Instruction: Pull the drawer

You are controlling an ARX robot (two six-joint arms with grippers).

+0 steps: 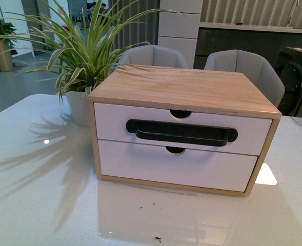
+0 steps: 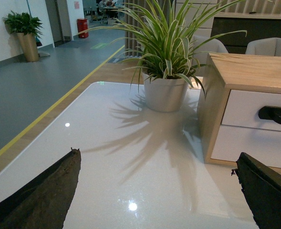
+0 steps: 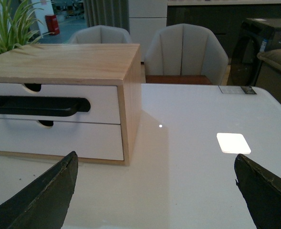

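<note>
Front view showed the drawer (image 1: 112,122) as the upper of two in a small wooden chest (image 1: 184,84), its white front flush with the chest's frame, so by my reading the pull had not begun: no gap showed along its edges, and the reach, the grip on the handle and the draw outward were all left to do. The front was flat, matte and white, with a half-round notch (image 1: 180,114) cut into its top edge and a long black bar handle (image 1: 181,133) with rounded ends across its middle, smooth and faintly glossy. Below it sat a handleless white drawer (image 1: 176,166) with the same notch. The chest was light wood with visible grain and square edges. It stood on a glossy white table (image 1: 48,195) that mirrored light and shadow. Just beside the chest stood a spider plant (image 1: 84,51) in a plain white pot (image 1: 79,106), its striped leaves arching over the chest's top. Behind the chest were grey upholstered chairs (image 1: 245,64). The left gripper (image 2: 158,153) and the right gripper (image 3: 155,155) both had their dark fingers spread wide, holding nothing, each well short of the chest and apart from the handle.
</note>
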